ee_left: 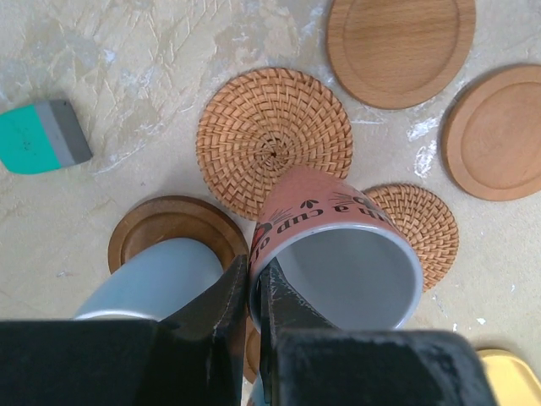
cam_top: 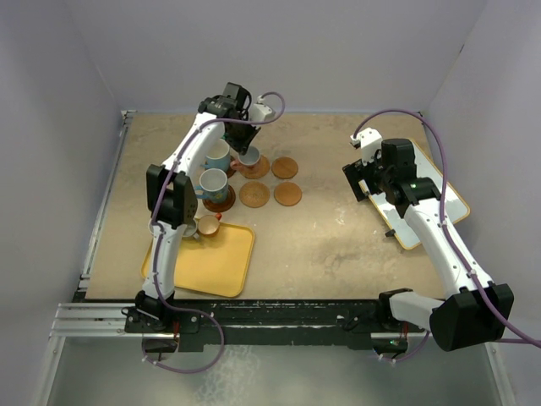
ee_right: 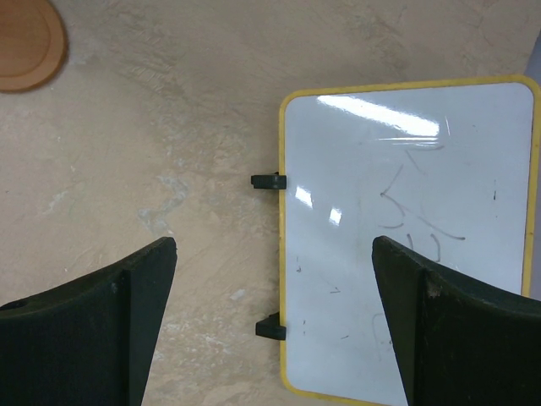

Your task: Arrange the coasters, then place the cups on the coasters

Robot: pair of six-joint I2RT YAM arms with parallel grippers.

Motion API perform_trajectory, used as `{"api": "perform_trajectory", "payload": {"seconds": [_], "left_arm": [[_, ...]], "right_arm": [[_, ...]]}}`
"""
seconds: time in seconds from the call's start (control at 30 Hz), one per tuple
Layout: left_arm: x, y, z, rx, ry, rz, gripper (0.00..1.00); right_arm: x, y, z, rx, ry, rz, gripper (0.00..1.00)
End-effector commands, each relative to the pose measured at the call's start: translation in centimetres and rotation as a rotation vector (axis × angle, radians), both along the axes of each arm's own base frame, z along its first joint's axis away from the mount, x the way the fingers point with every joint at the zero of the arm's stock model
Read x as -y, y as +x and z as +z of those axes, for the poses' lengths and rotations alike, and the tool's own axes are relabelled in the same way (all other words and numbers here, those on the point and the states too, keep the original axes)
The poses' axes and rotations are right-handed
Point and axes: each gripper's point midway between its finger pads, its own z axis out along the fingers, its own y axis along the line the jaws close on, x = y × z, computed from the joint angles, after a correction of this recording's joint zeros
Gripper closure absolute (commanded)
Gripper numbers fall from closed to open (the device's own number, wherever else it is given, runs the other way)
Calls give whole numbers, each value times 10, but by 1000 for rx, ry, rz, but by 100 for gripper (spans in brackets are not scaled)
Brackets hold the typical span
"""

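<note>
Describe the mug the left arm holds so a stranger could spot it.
Just left of the middle of the tan table, round coasters cluster. The left gripper grips a tilted mug by its rim above the woven coasters. Unlike the pale blue mug beside it, it is pinkish-red outside with black lettering, grey inside.

Pink mug with black lettering, woven tan coaster, teal-and-grey block, yellow-rimmed whiteboard
</note>
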Motion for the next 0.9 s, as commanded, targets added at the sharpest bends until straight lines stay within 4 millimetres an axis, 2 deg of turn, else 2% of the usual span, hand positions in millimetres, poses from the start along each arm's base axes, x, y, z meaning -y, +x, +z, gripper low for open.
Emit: {"api": "perform_trajectory", "payload": {"seconds": [0.0,0.33,0.87], "left_arm": [[1,26,31,101,-69,56,97],[5,36,25,89,-123,96,97],[1,45,12,74,-129,139,97]], "right_arm": [[4,4,11,39,-19,-10,0],[5,4,9,36,-21,-10,0],[4,3,13,46,-18,-6,0]]}}
